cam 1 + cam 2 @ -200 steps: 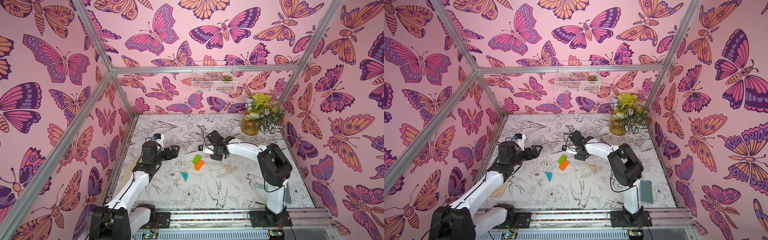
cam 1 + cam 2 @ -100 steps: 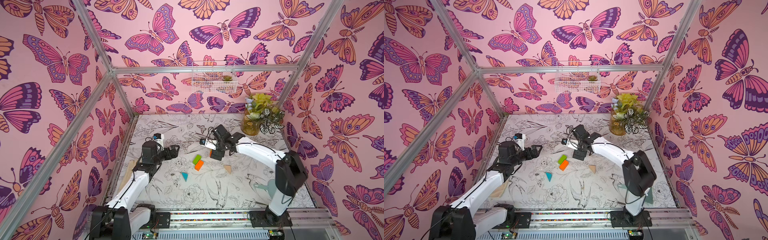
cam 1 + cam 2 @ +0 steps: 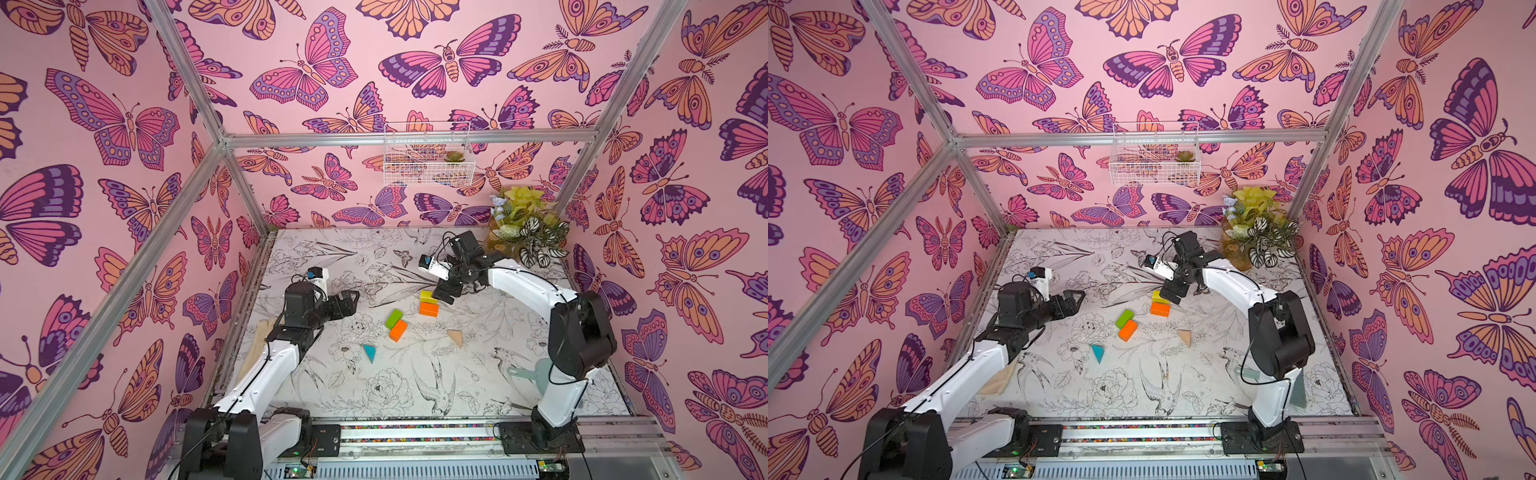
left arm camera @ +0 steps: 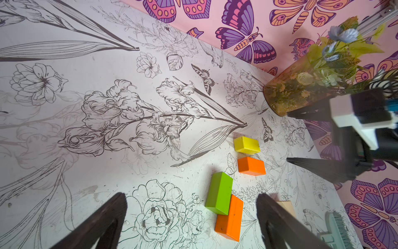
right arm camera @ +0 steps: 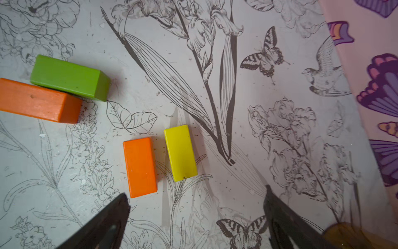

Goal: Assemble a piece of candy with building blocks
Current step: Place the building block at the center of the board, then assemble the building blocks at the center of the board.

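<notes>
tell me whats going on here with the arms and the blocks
Two robot arms are building a candy shape from blocks, and neither holds anything right now. The right gripper is open above the yellow brick and an orange brick, which lie side by side with a thin gap. The left gripper is open too, off to the side. The green brick and second orange brick touch, offset lengthwise. The teal triangle and tan triangle lie apart, not yet at the ends.

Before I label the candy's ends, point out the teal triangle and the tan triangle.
teal triangle [image 3: 369, 352]: in a top view, centre of its face.
tan triangle [image 3: 456, 337]: in a top view, centre of its face.
</notes>
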Controlling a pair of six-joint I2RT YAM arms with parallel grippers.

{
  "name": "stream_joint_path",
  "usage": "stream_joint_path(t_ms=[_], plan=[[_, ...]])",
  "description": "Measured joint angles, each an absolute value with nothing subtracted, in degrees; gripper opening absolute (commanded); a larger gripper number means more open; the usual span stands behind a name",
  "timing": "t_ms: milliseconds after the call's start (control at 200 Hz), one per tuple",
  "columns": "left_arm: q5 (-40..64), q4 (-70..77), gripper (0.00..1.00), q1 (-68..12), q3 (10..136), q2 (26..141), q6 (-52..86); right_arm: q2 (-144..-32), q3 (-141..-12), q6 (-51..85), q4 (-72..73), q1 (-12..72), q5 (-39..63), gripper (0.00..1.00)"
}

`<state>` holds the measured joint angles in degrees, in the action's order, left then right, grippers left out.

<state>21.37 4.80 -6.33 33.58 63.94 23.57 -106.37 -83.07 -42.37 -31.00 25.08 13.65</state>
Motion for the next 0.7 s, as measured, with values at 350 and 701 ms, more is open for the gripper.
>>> stream_joint_path(t_ms=[350, 701], plan=[[21.2, 5.4, 0.97, -6.3, 32.8, 62.3, 24.3, -113.4, -93.7, -46.2, -36.0, 23.9, 24.8, 0.99], [21.2, 5.8, 0.97, -6.3, 31.9, 61.2, 24.7, -122.1, -100.7, -48.3, -45.3, 22.9, 30.6, 0.99]])
